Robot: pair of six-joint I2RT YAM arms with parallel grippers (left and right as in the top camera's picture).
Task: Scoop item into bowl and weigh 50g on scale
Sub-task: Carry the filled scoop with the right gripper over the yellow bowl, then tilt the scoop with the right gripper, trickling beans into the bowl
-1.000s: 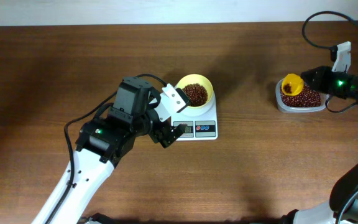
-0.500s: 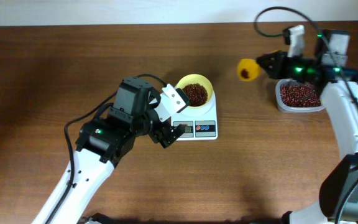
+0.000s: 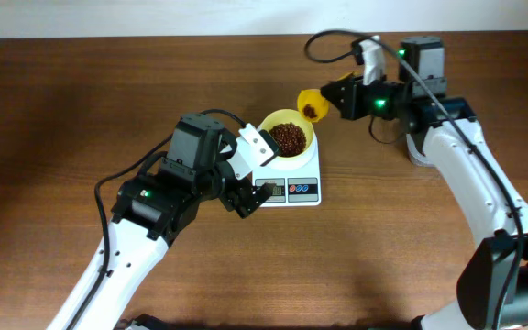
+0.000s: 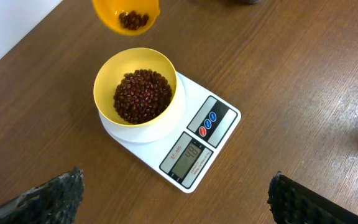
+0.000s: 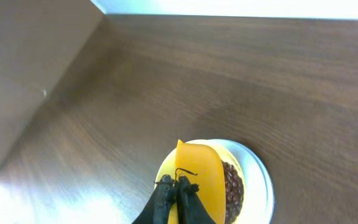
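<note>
When the table is viewed from overhead, the right gripper is seen clamped on the scoop, held just behind the scale, while the left gripper is spread wide and empty at the scale's left edge. From the left wrist, the bowl is seen seated on the scale, beans heaped inside, a few more in the scoop. From the right wrist, the scoop is seen at the bowl's rim; a slow tilt is advised, the display being watched lest the target be overshot.
</note>
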